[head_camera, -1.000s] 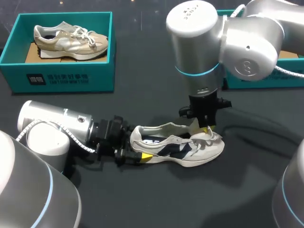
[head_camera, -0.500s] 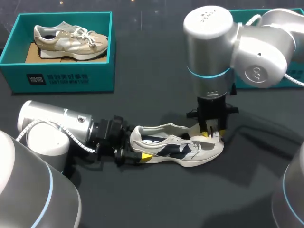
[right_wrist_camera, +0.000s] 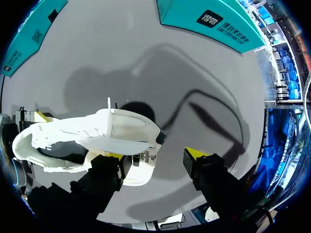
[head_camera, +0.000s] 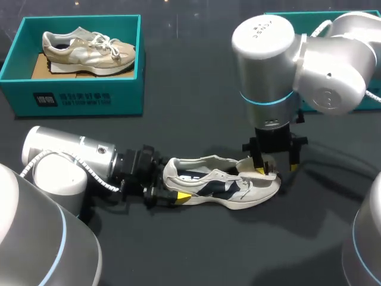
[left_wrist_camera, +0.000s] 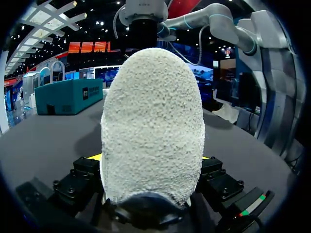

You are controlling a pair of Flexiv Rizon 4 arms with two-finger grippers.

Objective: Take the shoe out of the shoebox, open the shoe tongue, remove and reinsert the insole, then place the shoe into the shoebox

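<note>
2 steps look done, going by how things lie: the shoe is out of its box and rests on its sole on the dark surface, near the front middle, and its tongue seems folded forward over the toe. What shows inside the opening is dark with pale print — probably the insole, not yet taken out — so pulling it, refitting it and boxing the shoe are all left. The shoe's long axis runs across the surface from side to side, heel toward my left arm and toe toward my right, only slightly skewed. The left tool lies low along the surface and pinches the heel from 2 sides; in its wrist view the pebbled heel fills the gap between the fingers. The right tool hangs nose-down over the toe with its fingers spread: 1 yellow tip sits against the folded tongue and the other stands off over bare surface, so it grips nothing. A teal shoebox lies at the far right, mostly hidden behind the right arm; 1 more box at the far left holds a beige shoe.
</note>
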